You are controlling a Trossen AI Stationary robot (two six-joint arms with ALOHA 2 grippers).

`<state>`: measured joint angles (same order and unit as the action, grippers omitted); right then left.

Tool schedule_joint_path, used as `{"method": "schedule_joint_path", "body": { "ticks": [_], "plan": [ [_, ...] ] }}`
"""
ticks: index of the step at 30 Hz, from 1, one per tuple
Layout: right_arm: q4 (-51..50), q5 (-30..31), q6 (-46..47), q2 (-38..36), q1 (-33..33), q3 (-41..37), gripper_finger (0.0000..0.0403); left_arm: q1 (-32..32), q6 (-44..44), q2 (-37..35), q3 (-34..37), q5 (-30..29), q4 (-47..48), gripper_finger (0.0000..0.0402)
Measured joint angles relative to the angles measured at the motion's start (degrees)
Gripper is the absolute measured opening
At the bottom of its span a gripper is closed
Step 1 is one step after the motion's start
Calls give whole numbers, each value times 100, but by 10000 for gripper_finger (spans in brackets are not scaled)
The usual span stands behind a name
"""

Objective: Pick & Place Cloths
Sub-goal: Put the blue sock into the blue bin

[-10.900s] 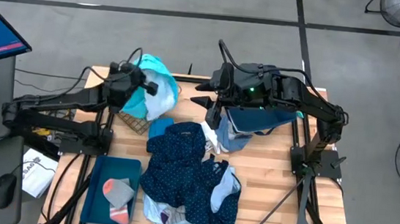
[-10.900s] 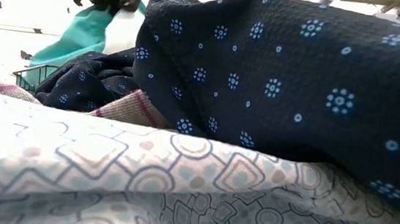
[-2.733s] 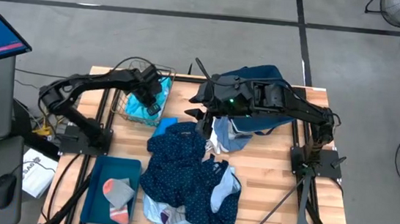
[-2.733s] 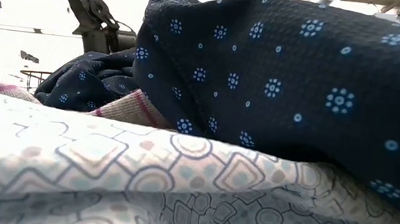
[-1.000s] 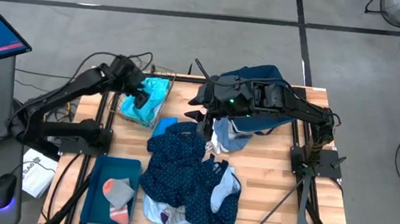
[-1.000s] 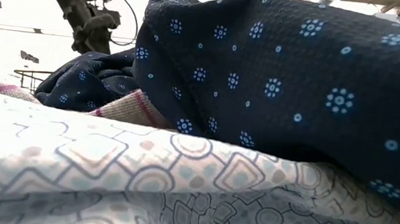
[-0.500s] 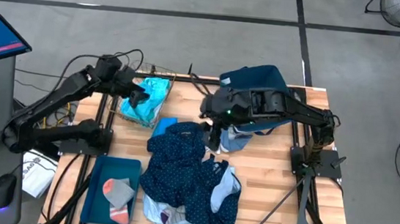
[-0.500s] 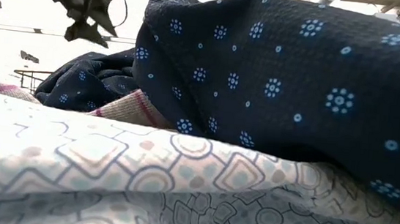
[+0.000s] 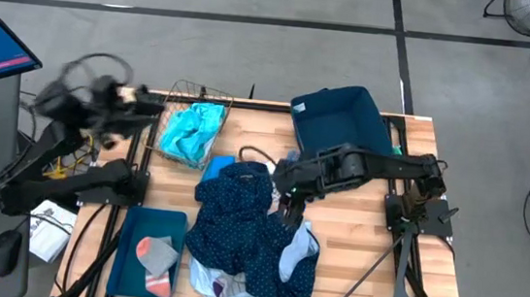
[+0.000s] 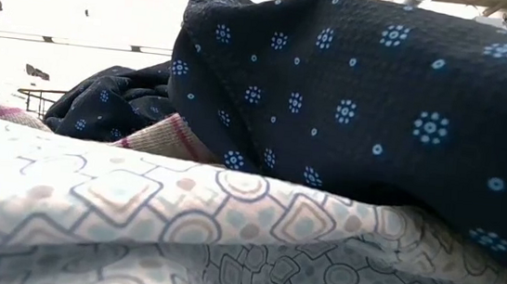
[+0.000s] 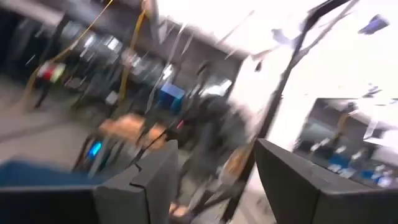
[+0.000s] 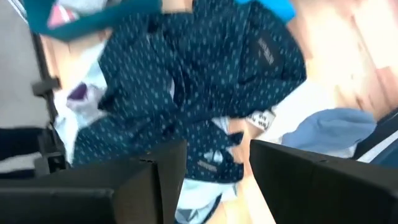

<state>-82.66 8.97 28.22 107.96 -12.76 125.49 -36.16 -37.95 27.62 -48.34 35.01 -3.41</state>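
Note:
A heap of cloths lies on the wooden table: navy with white dots point(image 9: 243, 220), bright blue point(image 9: 216, 168), pale blue-grey point(image 12: 336, 134) and white point(image 12: 298, 102). A turquoise cloth point(image 9: 189, 129) lies in a wire basket point(image 9: 202, 92). Grey and coral socks point(image 9: 159, 255) rest on the teal tray point(image 9: 136, 224). My right gripper point(image 9: 287, 192) is open and empty above the heap's far right part, and its wrist view point(image 12: 217, 180) looks down on the dotted cloth. My left gripper point(image 9: 157, 109) is open point(image 11: 214, 186) and empty at the table's far left edge, blurred.
The navy fabric bin point(image 9: 341, 122) stands at the far right, behind my right arm. In the low view the dotted cloth point(image 10: 360, 106) and a patterned white cloth point(image 10: 181, 219) fill the picture. Bare wood point(image 9: 364, 236) shows right of the heap.
My left gripper has swung from above the wire basket toward the table's left edge and tipped up to look level into the room; the turquoise cloth stays in the basket. My right gripper has gone from beside the bin toward the near edge, over the heap.

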Motion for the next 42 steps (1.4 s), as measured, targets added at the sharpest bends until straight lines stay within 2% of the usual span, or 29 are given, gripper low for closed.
{"method": "schedule_joint_path", "body": {
  "ticks": [4,8,15,24,28,34,39,42],
  "plan": [
    [37,116,281,-106,8,-814,173,193,-175,-377,-1,-77,-81,200],
    [260,159,693,-579,168,-1891,172,329,-294,-511,3,-106,-67,200],
    [1562,409,2491,-1412,257,-4076,172,447,-330,-425,10,-112,-64,200],
    [2770,663,4192,-2008,-7,-6111,173,446,-257,-131,10,-158,-69,200],
    [3333,955,4578,-2086,119,-6728,173,446,-253,90,12,-158,-71,200],
    [4565,1207,4644,-1956,234,-7305,173,446,-275,387,12,-158,-108,200],
    [4774,1726,4680,-1807,290,-7350,173,446,-286,509,12,-158,-142,200],
    [5102,1814,4514,-1753,342,-7357,173,448,-297,518,12,-153,-151,200]
  ]
}}
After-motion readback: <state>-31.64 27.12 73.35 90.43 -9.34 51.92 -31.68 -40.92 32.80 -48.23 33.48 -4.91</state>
